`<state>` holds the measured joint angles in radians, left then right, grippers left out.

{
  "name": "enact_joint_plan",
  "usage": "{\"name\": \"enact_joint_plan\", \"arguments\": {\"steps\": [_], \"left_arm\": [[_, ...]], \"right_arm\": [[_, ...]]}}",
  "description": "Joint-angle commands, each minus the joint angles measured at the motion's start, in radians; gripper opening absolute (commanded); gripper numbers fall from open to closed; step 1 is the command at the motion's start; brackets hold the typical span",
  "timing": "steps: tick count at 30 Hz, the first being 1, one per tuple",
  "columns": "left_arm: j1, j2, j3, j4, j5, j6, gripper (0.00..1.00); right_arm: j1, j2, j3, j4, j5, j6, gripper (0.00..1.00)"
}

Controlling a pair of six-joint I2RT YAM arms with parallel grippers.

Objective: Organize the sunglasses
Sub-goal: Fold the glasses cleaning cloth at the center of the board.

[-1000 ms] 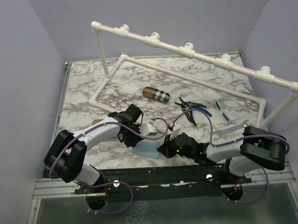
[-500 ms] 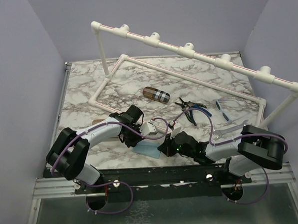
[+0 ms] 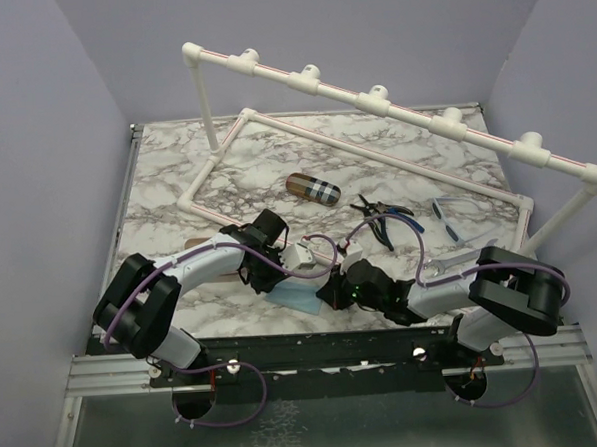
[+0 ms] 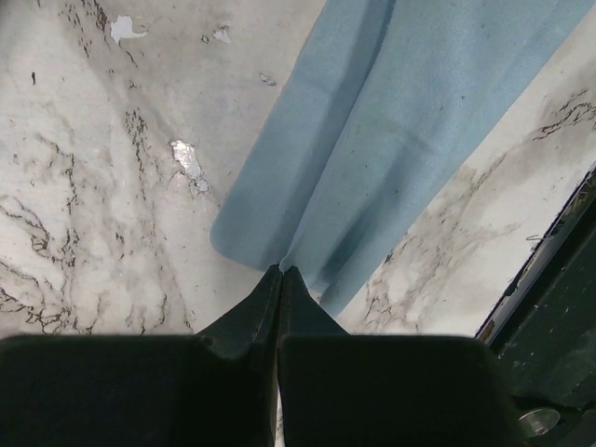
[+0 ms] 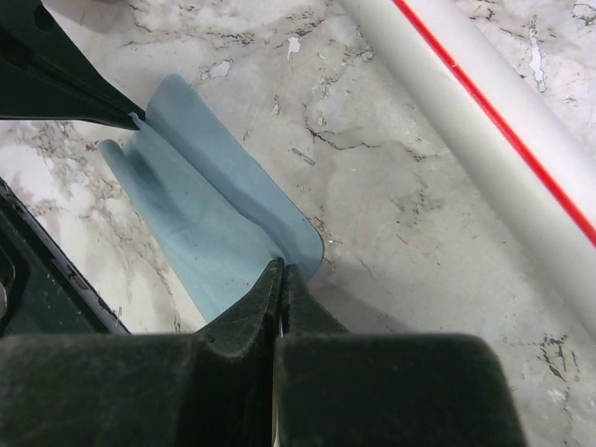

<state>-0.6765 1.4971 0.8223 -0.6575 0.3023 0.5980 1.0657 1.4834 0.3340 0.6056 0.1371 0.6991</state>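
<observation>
A blue cloth (image 3: 294, 297) lies at the table's near edge, held at both ends. My left gripper (image 3: 270, 276) is shut on the middle of one edge of the cloth (image 4: 410, 121), fingertips pinched together (image 4: 281, 270). My right gripper (image 3: 329, 293) is shut on the opposite edge of the cloth (image 5: 214, 223), tips together (image 5: 282, 266). The cloth is creased lengthwise between them. The blue-framed sunglasses (image 3: 448, 216) lie at the right, away from both grippers. The pink-purple pair is not in view.
A brown plaid case (image 3: 313, 188) lies mid-table, with black-and-blue pliers (image 3: 383, 219) to its right. A pale wrench-like object (image 3: 451, 263) lies near the right arm. A white PVC pipe frame (image 3: 372, 101) borders the table and passes close by (image 5: 494, 121). The table's front edge (image 4: 531, 279) is close.
My right gripper has shifted slightly left toward the left gripper, both still pinching the cloth. The left arm has barely moved.
</observation>
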Motion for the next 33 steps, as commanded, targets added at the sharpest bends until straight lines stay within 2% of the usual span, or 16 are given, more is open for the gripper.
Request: {"name": "enact_joint_plan", "arguments": {"steps": [1,14,18,24,27,33], "left_arm": [[-0.006,0.012,-0.009,0.005,-0.014,-0.003,0.00],[-0.006,0.013,-0.009,0.002,-0.028,0.006,0.00],[-0.006,0.017,-0.009,0.001,-0.034,0.005,0.01],[-0.006,-0.010,0.011,-0.029,-0.081,0.024,0.19],[-0.006,-0.022,0.027,-0.055,-0.096,0.033,0.34],[-0.004,-0.052,0.057,-0.108,-0.146,0.045,0.50]], "right_arm": [[-0.007,0.034,0.043,-0.036,-0.016,-0.003,0.01],[-0.009,0.025,0.048,-0.087,0.000,0.011,0.01],[-0.009,0.021,0.065,-0.155,0.024,0.022,0.08],[-0.009,-0.035,0.058,-0.223,0.070,0.032,0.23],[-0.009,-0.069,0.067,-0.282,0.109,0.021,0.25],[-0.019,-0.134,0.082,-0.406,0.164,0.011,0.29]]}}
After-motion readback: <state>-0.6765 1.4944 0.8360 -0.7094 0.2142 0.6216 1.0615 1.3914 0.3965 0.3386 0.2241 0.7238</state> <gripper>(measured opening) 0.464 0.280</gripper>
